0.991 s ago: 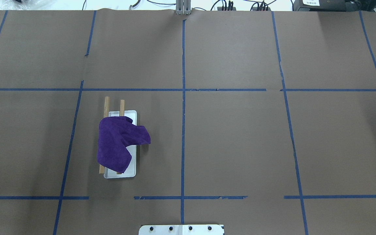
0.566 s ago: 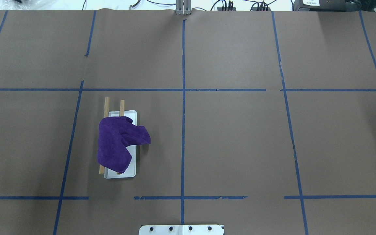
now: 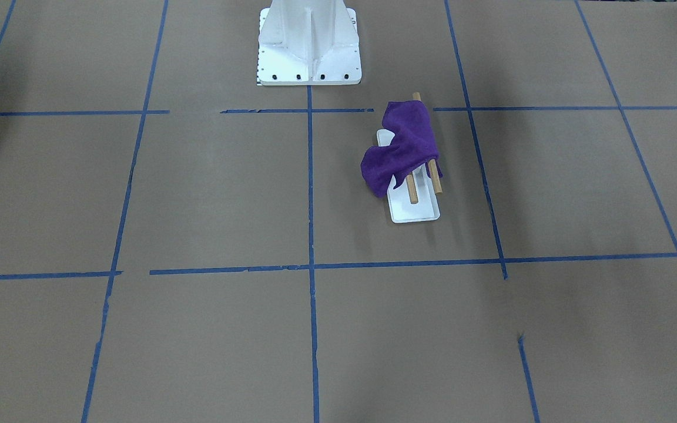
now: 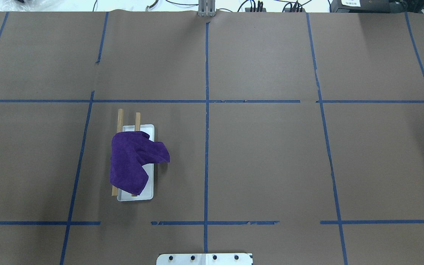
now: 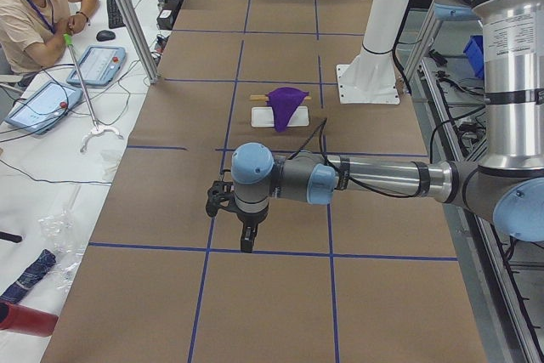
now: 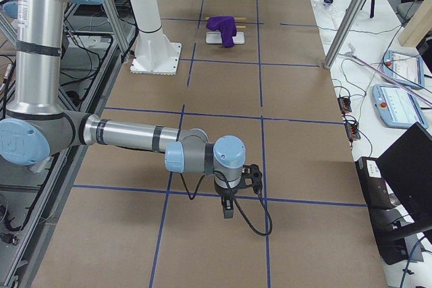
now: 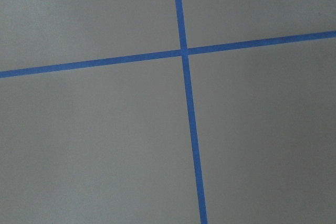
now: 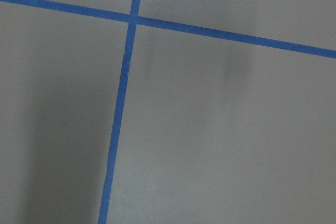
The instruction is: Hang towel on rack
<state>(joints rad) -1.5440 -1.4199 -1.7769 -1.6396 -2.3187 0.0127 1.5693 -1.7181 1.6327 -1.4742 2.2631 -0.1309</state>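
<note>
The purple towel (image 4: 131, 162) lies draped over the rack's two wooden rods (image 4: 120, 117), bunched, with one corner hanging past the right side of the white base (image 4: 149, 193). The rod ends stick out beyond it. Towel (image 3: 403, 147) and base (image 3: 415, 211) also show in the front view, and the towel shows small in the side views (image 5: 285, 104) (image 6: 223, 27). My left gripper (image 5: 246, 242) hangs over bare table far from the rack. My right gripper (image 6: 228, 208) is likewise far off. Both show only in side views, so I cannot tell whether they are open or shut.
The large white bolted pedestal (image 3: 309, 47) stands at the robot's edge of the table (image 4: 204, 258). Blue tape lines grid the brown table cover. A seated operator (image 5: 34, 6) and tablets are beside the table's far side.
</note>
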